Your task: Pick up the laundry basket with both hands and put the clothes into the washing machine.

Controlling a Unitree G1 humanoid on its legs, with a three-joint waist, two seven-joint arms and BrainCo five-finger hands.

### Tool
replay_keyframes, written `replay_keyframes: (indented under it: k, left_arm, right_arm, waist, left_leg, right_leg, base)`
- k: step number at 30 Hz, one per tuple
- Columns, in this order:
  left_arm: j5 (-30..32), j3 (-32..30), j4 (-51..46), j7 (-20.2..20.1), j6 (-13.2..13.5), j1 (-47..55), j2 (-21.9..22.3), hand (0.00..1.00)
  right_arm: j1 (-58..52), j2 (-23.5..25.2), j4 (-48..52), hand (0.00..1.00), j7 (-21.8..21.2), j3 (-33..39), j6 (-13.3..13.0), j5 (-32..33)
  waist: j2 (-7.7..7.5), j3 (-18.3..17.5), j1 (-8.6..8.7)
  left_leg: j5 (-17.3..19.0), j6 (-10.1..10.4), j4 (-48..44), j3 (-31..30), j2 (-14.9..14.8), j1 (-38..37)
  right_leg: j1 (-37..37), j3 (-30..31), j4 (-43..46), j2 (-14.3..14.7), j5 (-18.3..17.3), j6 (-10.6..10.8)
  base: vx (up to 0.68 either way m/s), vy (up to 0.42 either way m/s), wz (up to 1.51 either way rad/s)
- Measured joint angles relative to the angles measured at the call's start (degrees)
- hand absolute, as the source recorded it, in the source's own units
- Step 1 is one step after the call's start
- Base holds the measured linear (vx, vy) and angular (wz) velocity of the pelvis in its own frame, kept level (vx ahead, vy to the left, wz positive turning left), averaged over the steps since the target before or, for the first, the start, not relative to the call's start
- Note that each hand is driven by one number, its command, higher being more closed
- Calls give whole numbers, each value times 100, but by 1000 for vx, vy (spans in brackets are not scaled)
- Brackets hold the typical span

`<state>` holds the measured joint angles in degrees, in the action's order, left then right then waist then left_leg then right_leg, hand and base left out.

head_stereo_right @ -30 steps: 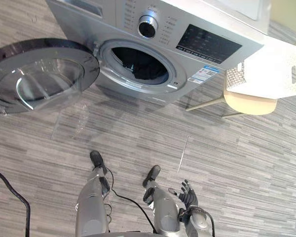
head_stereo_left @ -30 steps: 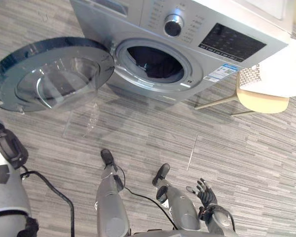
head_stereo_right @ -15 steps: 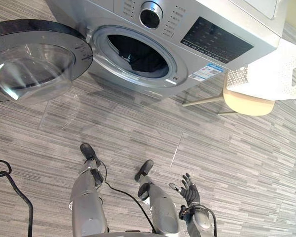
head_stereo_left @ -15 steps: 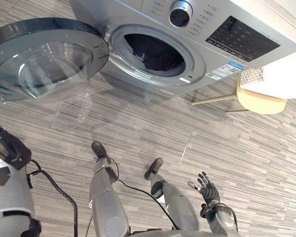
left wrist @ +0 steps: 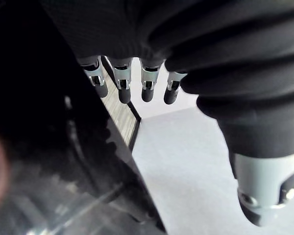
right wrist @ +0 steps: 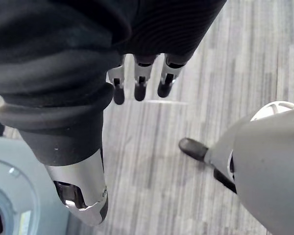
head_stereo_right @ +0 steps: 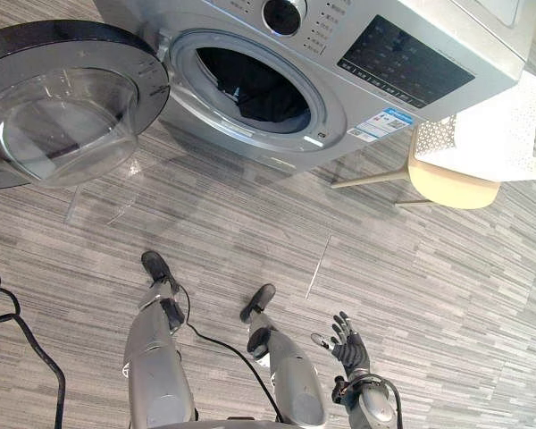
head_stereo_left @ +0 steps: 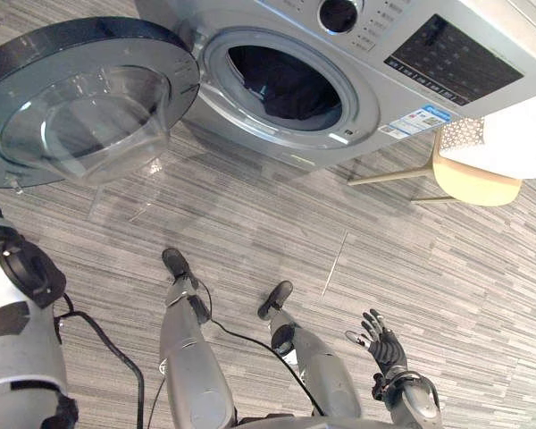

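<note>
Left eye view: your right hand (head_stereo_left: 381,344) is open, empty.
Clothes (head_stereo_left: 290,89) lie in the washing machine (head_stereo_left: 368,109); basket (head_stereo_right: 509,125) rests on a chair (head_stereo_right: 451,188). Door still open; close it.

My two head cameras sat side by side and looked steeply down from high up, facing the washing machine (head_stereo_left: 366,63) and its open door (head_stereo_left: 80,98). Both shared the striped floor (head_stereo_left: 250,223), the drum mouth and the chair (head_stereo_left: 473,183) on my right. The right eye took in more of the white basket (head_stereo_right: 509,125). My left wrist camera peered from very close along my left hand (left wrist: 132,83). The right wrist camera looked along my right hand (right wrist: 137,83) down at the same floor and a corner of the machine.
</note>
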<state>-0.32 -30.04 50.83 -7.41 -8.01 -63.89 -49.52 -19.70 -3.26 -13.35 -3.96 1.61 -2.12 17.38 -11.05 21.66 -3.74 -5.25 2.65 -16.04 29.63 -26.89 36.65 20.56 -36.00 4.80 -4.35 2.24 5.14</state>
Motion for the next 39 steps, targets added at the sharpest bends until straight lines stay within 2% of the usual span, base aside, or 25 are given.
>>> replay_keyframes:
  k: [5,7,8,9,10,11,13,14,16,17,19,20,23,25,27,29,31,33,36,38,39]
  left_arm:
    - [3,-568,-87,-278,59,959,420,0]
    - [0,-798,-69,-327,51,1735,903,0]
    - [14,-844,79,-359,11,2565,1305,0]
    - [14,-844,140,-359,-4,2732,1409,0]
    - [13,-784,461,-370,-86,3380,1851,0]
    - [7,-327,848,-391,-232,4080,2572,0]
    - [-3,156,957,-380,-194,4521,3131,0]
    - [-5,927,1075,-370,-152,4759,3536,0]
    - [-2,2172,1241,-358,-84,4966,3971,0]
    - [-2,2483,1268,-350,-46,4994,4080,0]
    - [-4,3593,1279,-184,96,4981,4503,0]
    - [-55,4030,1271,-34,250,4927,4654,0]
    - [-196,4824,1267,206,430,4680,4878,0]
    - [-196,5256,1267,311,491,4469,4894,0]
    - [-172,5584,1264,396,502,4239,4950,0]
    - [-9,5956,1077,398,618,4139,4996,0]
    - [35,6168,911,369,679,4211,5028,0]
    - [8,6188,674,347,749,4461,5008,0]
    - [-33,6064,58,313,865,5183,4629,0]
    - [-150,5730,-307,270,918,5681,4404,0]
    - [-264,5382,-577,260,980,5995,4254,0]
  right_arm:
    - [1,-1,175,0,-33,6,59,-154]
    - [39,2,270,0,-128,7,124,-245]
    - [59,-2,431,0,-148,30,139,-303]
    - [61,-2,457,0,-152,36,137,-318]
    - [81,-3,468,0,-193,37,142,-354]
    - [98,-10,373,0,-257,37,165,-458]
    - [206,-14,83,0,-259,35,200,-537]
    - [357,-11,-320,0,-254,29,247,-687]
    - [499,-10,-948,0,-250,48,258,-822]
    - [522,-8,-1128,0,-247,70,259,-858]
    - [535,-1,-1796,0,-196,201,260,-912]
    - [541,-2,-2056,0,-157,318,259,-981]
    - [589,-26,-2651,0,-42,555,247,-1129]
    - [700,-53,-3118,0,26,686,233,-1168]
    - [793,-89,-3348,0,33,807,225,-1290]
    - [821,-133,-3381,0,42,807,211,-1404]
    - [824,-132,-3420,0,74,812,190,-1477]
    - [827,-133,-3474,0,147,827,141,-1498]
    - [878,-129,-3588,0,187,830,111,-1522]
    - [925,-124,-3729,0,257,813,74,-1517]
    - [943,-177,-3841,0,264,792,29,-1514]
  waist:
    - [34,-17,-18]
    - [57,-27,-30]
    - [151,-80,-25]
    - [174,-106,-24]
    - [198,-198,-12]
    - [204,-321,23]
    - [217,-470,176]
    - [222,-611,378]
    - [255,-801,656]
    - [276,-842,696]
    - [418,-1043,900]
    - [533,-1099,972]
    - [783,-1259,1153]
    - [886,-1318,1256]
    - [916,-1336,1268]
    - [934,-1348,1379]
    - [944,-1354,1412]
    - [976,-1373,1388]
    - [1044,-1380,1337]
    - [1073,-1375,1179]
    - [1092,-1358,1072]
  left_leg:
    - [-1,-5,-28,61,68,-223]
    - [74,-61,-140,245,86,-560]
    - [348,-49,-354,433,-9,-863]
    - [409,-44,-414,485,-27,-932]
    - [621,-36,-609,719,-44,-1223]
    - [897,10,-807,999,-36,-1619]
    - [1055,53,-868,1111,32,-1863]
    - [1134,119,-818,1190,187,-2092]
    - [1129,97,-733,1384,344,-2462]
    - [1128,95,-694,1413,391,-2563]
    - [1030,97,-419,1607,616,-2906]
    - [936,132,-201,1637,731,-3062]
    - [675,222,323,1656,933,-3278]
    - [491,293,687,1683,1017,-3418]
    - [325,372,1030,1742,1098,-3568]
    - [141,374,1387,1718,1204,-3663]
    - [119,366,1445,1654,1227,-3675]
    - [78,345,1523,1552,1274,-3683]
    - [73,341,1498,1251,1283,-3637]
    - [123,298,1168,985,1187,-3451]
    - [300,213,526,737,998,-3129]
  right_leg:
    - [-161,10,5,-80,0,0]
    - [-409,98,63,-183,-4,5]
    - [-545,243,221,-239,-42,53]
    - [-566,291,265,-262,-59,76]
    - [-651,495,439,-398,-169,118]
    - [-787,762,600,-556,-341,142]
    - [-886,914,663,-651,-426,169]
    - [-938,1027,720,-779,-460,217]
    - [-1077,1259,743,-861,-478,249]
    - [-1112,1311,737,-885,-474,256]
    - [-1162,1546,689,-952,-413,281]
    - [-1227,1617,632,-964,-368,283]
    - [-1260,1735,489,-923,-287,243]
    - [-1267,1793,369,-838,-219,194]
    - [-1270,1886,226,-747,-133,156]
    - [-1343,1861,62,-695,-70,152]
    - [-1438,1771,-46,-689,-40,173]
    - [-1546,1668,-136,-694,-26,193]
    - [-1798,1384,-289,-699,-23,205]
    - [-1944,1191,-358,-709,-30,213]
    - [-2083,975,-421,-704,-51,224]
  base:
    - [27,118,2]
    - [26,163,-15]
    - [6,121,-37]
    - [-5,174,-60]
    - [-8,189,-71]
    - [-27,217,-76]
    - [-63,152,-41]
    - [-78,150,-23]
    - [-43,95,-33]
    - [-13,60,-40]
    - [4,55,-42]
    - [19,26,-34]
    - [9,-24,-25]
    - [-13,-47,-29]
    - [-33,-46,-32]
    - [-40,-21,-1]
    - [-4,2,21]
    - [22,6,31]
    - [47,-5,42]
    - [46,-19,56]
    - [22,-17,79]
